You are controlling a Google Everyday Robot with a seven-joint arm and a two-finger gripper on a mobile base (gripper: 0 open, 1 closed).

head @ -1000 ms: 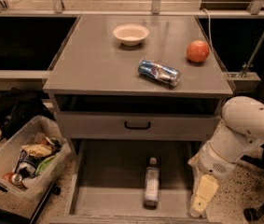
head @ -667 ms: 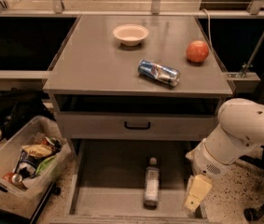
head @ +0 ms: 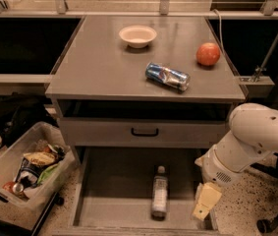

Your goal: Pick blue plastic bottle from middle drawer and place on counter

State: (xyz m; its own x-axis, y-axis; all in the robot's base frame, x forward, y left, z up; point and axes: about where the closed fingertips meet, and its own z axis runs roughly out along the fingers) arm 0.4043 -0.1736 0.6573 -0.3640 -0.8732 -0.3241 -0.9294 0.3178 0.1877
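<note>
The blue plastic bottle lies on its side on the floor of the pulled-out middle drawer, cap pointing toward the cabinet. My gripper hangs from the white arm at the drawer's right wall, just right of the bottle and apart from it. The grey counter tops the cabinet above.
On the counter stand a white bowl, a crushed blue can and a red apple. A shut drawer front with a black handle sits above the open drawer. A clear bin of trash and a black bag are on the floor at left.
My arm and gripper have shifted slightly left, closer to the drawer's right wall. The bottle has not moved.
</note>
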